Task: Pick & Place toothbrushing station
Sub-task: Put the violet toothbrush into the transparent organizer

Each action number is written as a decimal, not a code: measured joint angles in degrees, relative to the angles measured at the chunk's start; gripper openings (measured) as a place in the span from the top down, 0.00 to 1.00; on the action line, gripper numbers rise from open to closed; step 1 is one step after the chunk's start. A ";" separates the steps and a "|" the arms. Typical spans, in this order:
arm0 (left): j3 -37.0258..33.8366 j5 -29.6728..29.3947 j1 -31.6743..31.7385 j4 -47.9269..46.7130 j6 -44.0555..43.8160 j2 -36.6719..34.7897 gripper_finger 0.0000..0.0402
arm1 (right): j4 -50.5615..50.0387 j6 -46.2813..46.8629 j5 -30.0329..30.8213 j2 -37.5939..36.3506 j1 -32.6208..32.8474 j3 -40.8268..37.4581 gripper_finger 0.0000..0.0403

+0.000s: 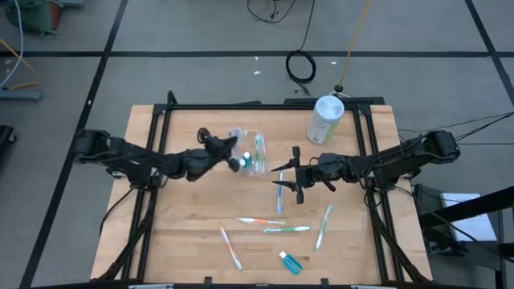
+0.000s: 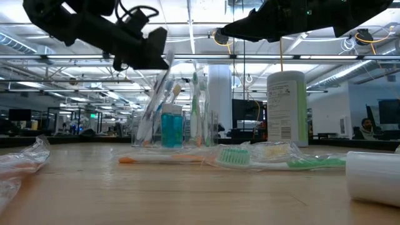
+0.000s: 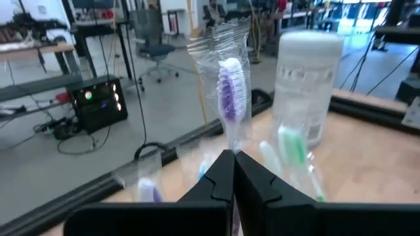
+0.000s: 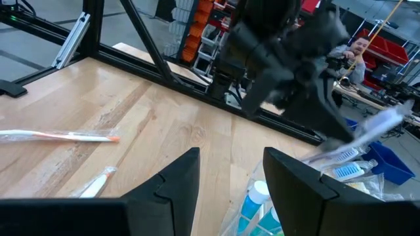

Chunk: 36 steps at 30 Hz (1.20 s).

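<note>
The left gripper (image 1: 234,163) is clamped on a plastic-wrapped toothbrush (image 3: 230,98) with purple bristles, pinching it high, near the neck, so the head stands up past the fingertips. It hangs just at nine o'clock of the toothbrushing station (image 1: 252,152), a clear slotted holder standing on the wooden table (image 1: 185,233) a little toward twelve o'clock from the table's centre. A grip that high and that upright looks meant for lowering the brush handle-first into one of the slots.

The holder already carries upright brushes and a small blue bottle (image 2: 171,125), seen best from table height, so a free slot has to be found among them.

The right gripper (image 1: 283,178) hovers at about four o'clock of the holder, fingers spread and holding nothing. Its wrist camera looks across the holder's contents at the left arm, so it seems parked close either to steady the light holder or to wait its turn.

A tall white-and-green canister (image 1: 325,119) stands at two o'clock of the holder. More wrapped toothbrushes (image 1: 273,225) lie flat toward six o'clock, near a small blue tube (image 1: 291,262), probably next for loading.
</note>
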 joint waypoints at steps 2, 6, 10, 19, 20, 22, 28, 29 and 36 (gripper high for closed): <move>0.00 0.05 0.45 -0.41 -1.61 1.32 0.99 | 0.00 0.00 0.00 0.00 0.00 0.00 0.60; 0.00 0.03 0.56 -1.66 -2.77 3.23 0.96 | -0.03 0.00 0.00 0.00 0.00 0.00 0.60; 0.02 -0.93 0.53 -5.12 -2.98 3.26 0.96 | -0.04 0.00 -0.02 0.00 0.00 0.00 0.60; 0.02 -2.93 -0.47 -12.16 -3.21 3.01 0.96 | -0.04 0.00 0.00 0.00 0.00 0.00 0.60; 0.02 -2.98 -0.47 -12.57 -3.21 3.01 0.95 | -0.02 0.00 0.00 0.00 0.01 0.00 0.60; 0.02 -2.96 -0.48 -13.21 -3.21 3.01 0.95 | -0.04 0.00 -0.01 0.00 0.01 0.00 0.60; 0.02 -2.98 -0.95 -18.75 -1.94 2.99 0.98 | -0.04 0.00 -0.02 0.00 0.01 0.00 0.60; 0.02 -2.99 -0.95 -19.31 -1.55 2.99 0.98 | -0.04 0.00 -0.01 0.00 0.00 0.00 0.60; 0.02 -2.90 -0.95 -19.70 -1.61 2.99 0.92 | -0.04 0.00 -0.01 0.00 0.01 0.00 0.60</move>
